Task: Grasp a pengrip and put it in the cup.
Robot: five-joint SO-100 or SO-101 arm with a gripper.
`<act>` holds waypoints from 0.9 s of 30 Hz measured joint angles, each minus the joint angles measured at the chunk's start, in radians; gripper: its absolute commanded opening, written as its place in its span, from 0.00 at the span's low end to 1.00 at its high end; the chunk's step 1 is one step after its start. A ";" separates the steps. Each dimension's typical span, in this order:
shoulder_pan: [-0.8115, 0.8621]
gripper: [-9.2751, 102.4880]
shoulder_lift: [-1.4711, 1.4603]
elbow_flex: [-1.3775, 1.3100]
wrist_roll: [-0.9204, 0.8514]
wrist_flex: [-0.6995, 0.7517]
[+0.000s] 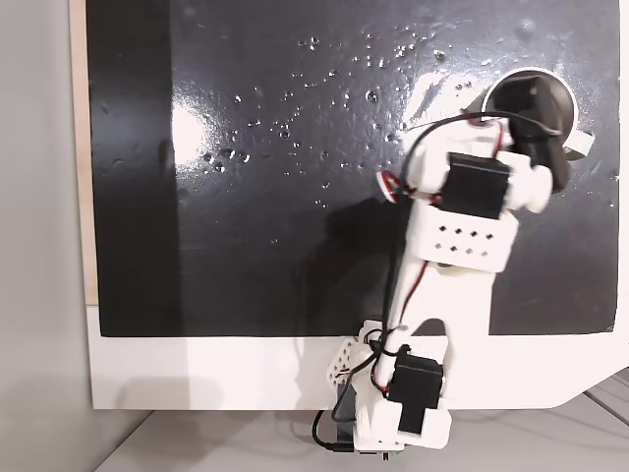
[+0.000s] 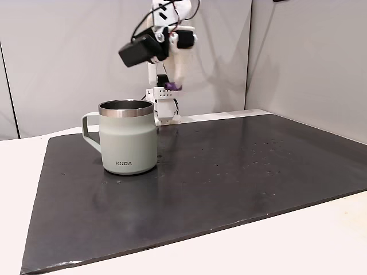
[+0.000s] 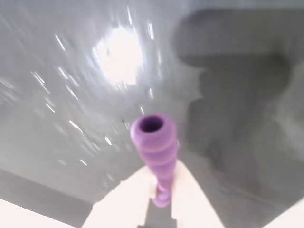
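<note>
Pengrip (image 3: 154,147) sits clamped between the white jaws, its hollow open end pointing toward the wrist camera and its ribbed body running back into the grip. In a fixed view from the side it shows as a small purple speck (image 2: 170,86) under the raised gripper (image 2: 172,87), held well above the level of the cup's rim. Held by its rear end, the soft tube juts forward free of the jaws, which should let it fall cleanly once they part.

The cup (image 2: 127,137) stands upright on the dark mat (image 2: 241,172) that covers the tabletop, handle turned to the left in that view. In the fixed view from above, the arm (image 1: 462,211) reaches over the cup (image 1: 580,143), whose rim and handle peek out from behind the wrist at upper right. The height looks deliberate: it clears the steel rim so the load can travel over the mouth without knocking the cup.

Judging from both fixed views, the carry is near its end and the release has not yet been made. Whether the pengrip is exactly over the opening cannot be told; the wrist view is blurred and shows mostly the glossy mat.
</note>
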 measured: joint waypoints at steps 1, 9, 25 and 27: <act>0.040 0.08 -0.018 -0.037 -0.018 0.000; 0.175 0.08 -0.218 -0.382 -0.087 0.002; 0.252 0.17 -0.466 -0.785 -0.133 0.072; 0.249 0.23 -0.466 -0.787 -0.133 0.077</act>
